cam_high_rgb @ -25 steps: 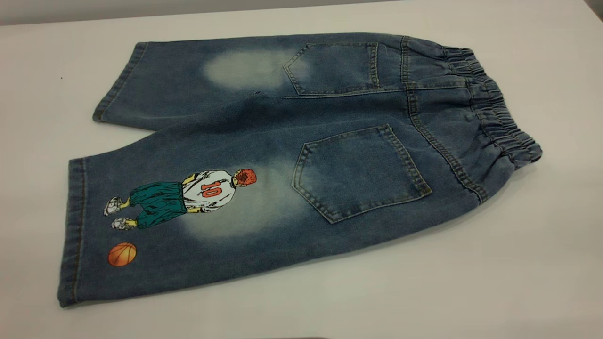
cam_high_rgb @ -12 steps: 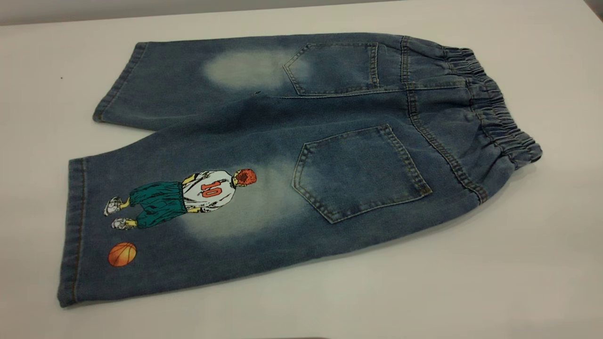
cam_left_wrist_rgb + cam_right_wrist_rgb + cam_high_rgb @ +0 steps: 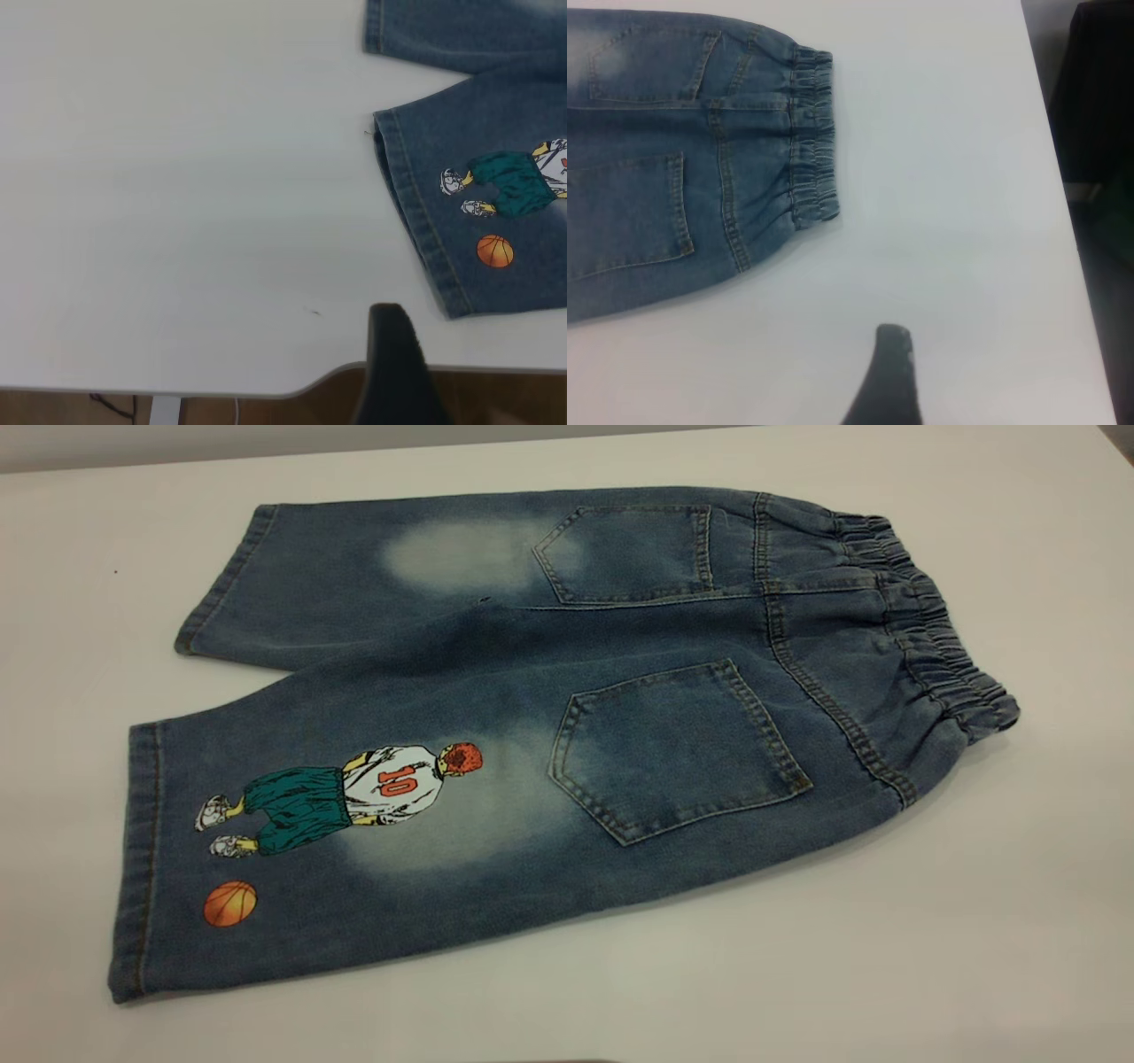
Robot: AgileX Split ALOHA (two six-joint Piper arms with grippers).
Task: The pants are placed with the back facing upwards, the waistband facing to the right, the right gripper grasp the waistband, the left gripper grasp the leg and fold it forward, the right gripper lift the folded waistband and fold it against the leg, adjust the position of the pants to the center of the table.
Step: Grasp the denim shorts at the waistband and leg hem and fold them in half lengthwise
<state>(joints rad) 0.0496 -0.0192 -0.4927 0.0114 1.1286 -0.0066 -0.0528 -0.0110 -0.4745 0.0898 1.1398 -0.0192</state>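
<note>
The blue denim pants (image 3: pixel 532 717) lie flat on the white desk (image 3: pixel 974 921), back pockets up. Their elastic waistband (image 3: pixel 930 638) points right, both legs left, one behind the other.

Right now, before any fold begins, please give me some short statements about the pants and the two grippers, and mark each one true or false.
1. The pants lie flat and unfolded on the table. True.
2. The waistband points to the left side of the exterior view. False: it is at the right side.
3. The basketball print is on the leg nearer the camera in the exterior view. True.
4. The right gripper already holds the waistband. False: it is apart from it, over bare table.
5. The left gripper touches the leg hem. False: it is off the cloth, near the table edge.
</note>
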